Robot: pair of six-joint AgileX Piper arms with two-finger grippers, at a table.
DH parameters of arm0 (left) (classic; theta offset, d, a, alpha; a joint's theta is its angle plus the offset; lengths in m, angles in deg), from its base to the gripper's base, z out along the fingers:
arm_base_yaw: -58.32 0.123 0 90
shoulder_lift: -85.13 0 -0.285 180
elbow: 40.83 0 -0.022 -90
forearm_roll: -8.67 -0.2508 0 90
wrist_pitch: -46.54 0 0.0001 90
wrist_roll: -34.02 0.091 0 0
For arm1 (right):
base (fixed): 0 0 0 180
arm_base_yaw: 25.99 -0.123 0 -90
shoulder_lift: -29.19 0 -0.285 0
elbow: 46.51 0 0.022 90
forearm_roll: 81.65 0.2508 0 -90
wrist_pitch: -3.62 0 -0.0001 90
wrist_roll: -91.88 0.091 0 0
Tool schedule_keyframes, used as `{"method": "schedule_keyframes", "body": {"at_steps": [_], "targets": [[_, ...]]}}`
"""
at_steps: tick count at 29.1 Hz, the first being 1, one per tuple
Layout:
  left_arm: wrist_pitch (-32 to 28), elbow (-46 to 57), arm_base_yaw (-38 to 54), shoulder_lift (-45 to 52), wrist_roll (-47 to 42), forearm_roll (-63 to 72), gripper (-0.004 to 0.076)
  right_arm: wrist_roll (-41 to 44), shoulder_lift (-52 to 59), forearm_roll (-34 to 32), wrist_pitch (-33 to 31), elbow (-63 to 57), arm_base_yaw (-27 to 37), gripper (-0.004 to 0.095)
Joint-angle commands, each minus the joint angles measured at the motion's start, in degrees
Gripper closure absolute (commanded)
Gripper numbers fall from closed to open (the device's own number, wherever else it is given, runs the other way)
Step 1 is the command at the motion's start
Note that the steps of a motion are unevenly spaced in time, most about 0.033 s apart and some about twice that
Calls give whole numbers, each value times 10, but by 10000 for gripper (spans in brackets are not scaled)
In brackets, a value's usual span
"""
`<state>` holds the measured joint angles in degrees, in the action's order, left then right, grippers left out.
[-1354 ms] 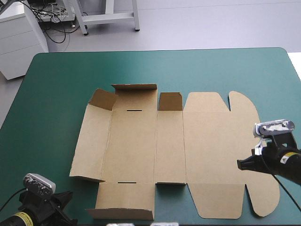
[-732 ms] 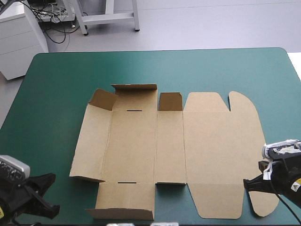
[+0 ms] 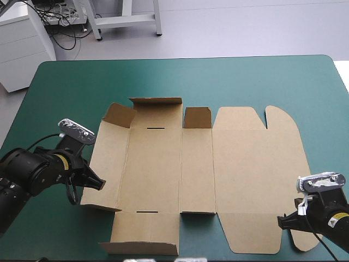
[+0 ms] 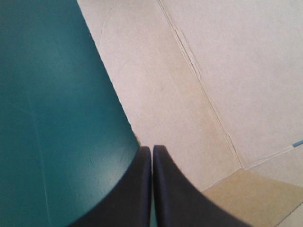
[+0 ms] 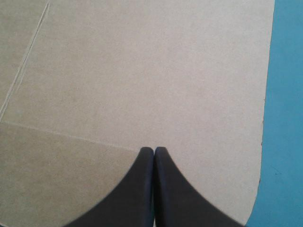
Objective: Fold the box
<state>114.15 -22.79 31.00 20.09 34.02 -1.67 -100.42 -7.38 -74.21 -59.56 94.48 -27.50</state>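
Note:
The brown box (image 3: 196, 174) lies as a cut sheet in the middle of the teal-green table, mostly flat, with small flaps at its far left corner and near left edge raised. My left gripper (image 3: 99, 184) is shut, its tip at the sheet's left edge; in its own view the tip (image 4: 152, 149) meets the left panel (image 4: 161, 94) where board borders cover. Over the sheet's near right rounded flap, my right gripper (image 3: 282, 221) is also shut. From its wrist the closed fingers (image 5: 154, 151) point across plain board (image 5: 142, 71).
Bare teal-green cover (image 3: 60, 98) surrounds the sheet on all sides, widest at the far side and left. A white cabinet (image 3: 22, 43) stands beyond the table's far left corner. The table's right edge (image 3: 344, 82) is close to the right arm.
The left arm has swung in from the near left corner to the sheet's left edge. The right arm has drawn back toward the near edge along the rounded flap. The box lies as before.

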Motion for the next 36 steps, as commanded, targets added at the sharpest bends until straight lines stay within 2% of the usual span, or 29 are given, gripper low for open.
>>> {"method": "schedule_keyframes", "body": {"at_steps": [1, 4, 7, 12, 15, 18, 23, 26, 32, 36], "targets": [[-41, -20, 8, -14, 5, 4, 728, -4, 3, 2, 34, 13, 3, 931], [-51, -20, 84, -24, 81, 103, 728, -4, 3, 2, 32, 13, 3, 931], [-48, -20, 180, -26, 195, 238, 728, -4, 3, 2, 32, 13, 3, 931], [18, -20, 376, -26, 346, 415, 728, -4, 3, 2, 32, 13, 3, 931], [71, -20, 472, -26, 408, 524, 728, -4, 3, 3, 32, 13, 3, 931], [69, -19, 535, -26, 425, 592, 728, -4, 3, 2, 32, 13, 3, 931], [60, -19, 576, -26, 425, 615, 731, -4, 3, 3, 34, 13, 3, 931], [27, -19, 576, -26, 422, 570, 732, -4, 3, 3, 34, 13, 3, 931], [8, -19, 574, -26, 422, 507, 729, -4, 3, 3, 34, 13, 3, 931], [10, -19, 574, -26, 425, 508, 643, -4, 3, 3, 34, 13, 3, 931]]}}
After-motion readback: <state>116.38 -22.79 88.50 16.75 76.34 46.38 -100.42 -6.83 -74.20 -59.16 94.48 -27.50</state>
